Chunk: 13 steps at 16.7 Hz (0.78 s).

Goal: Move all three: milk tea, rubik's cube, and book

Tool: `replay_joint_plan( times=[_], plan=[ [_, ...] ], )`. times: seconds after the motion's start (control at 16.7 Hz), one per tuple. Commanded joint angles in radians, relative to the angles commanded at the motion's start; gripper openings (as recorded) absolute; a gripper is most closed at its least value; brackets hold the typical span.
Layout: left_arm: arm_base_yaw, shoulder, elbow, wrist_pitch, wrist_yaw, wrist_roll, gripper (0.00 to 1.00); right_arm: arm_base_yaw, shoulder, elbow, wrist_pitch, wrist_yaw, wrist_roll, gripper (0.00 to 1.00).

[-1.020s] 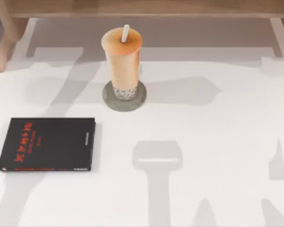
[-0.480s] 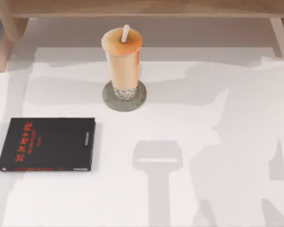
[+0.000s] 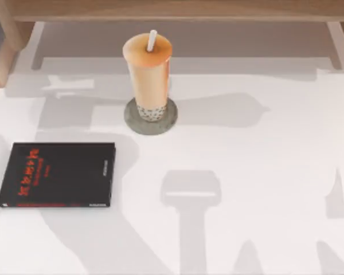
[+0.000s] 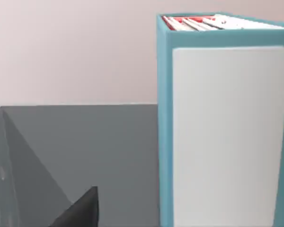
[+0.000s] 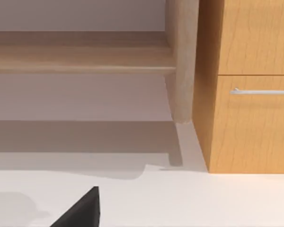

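Top view: the milk tea (image 3: 148,74) stands upright on a grey coaster (image 3: 171,117) at the counter (image 3: 264,172) rear. The left wrist view faces a blue-and-white box (image 4: 225,127) upright; I cannot tell either end effector's opening. A sideways nudge could topple it.

I see open tabletop (image 3: 258,154) right of the milk tea (image 3: 148,74) on its coaster (image 3: 151,117); the black book (image 3: 57,175) lies to the front left.

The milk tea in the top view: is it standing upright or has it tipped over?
Upright. The milk tea stands on the grey coaster, base with dark pearls down, lid and white straw pointing up.
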Motion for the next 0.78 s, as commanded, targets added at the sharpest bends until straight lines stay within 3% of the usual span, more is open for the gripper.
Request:
replay_joint_plan(
  times=[0.42, 0.78],
  plan=[
    [0.009, 0.026, -0.024, -0.012, 0.026, -0.012, 1.00, 0.000, 0.000, 0.000, 0.000, 0.000, 0.000, 1.00],
    [-0.012, 0.119, 0.118, -0.059, 0.005, -0.014, 1.00, 0.000, 0.000, 0.000, 0.000, 0.000, 0.000, 1.00]
  ],
)
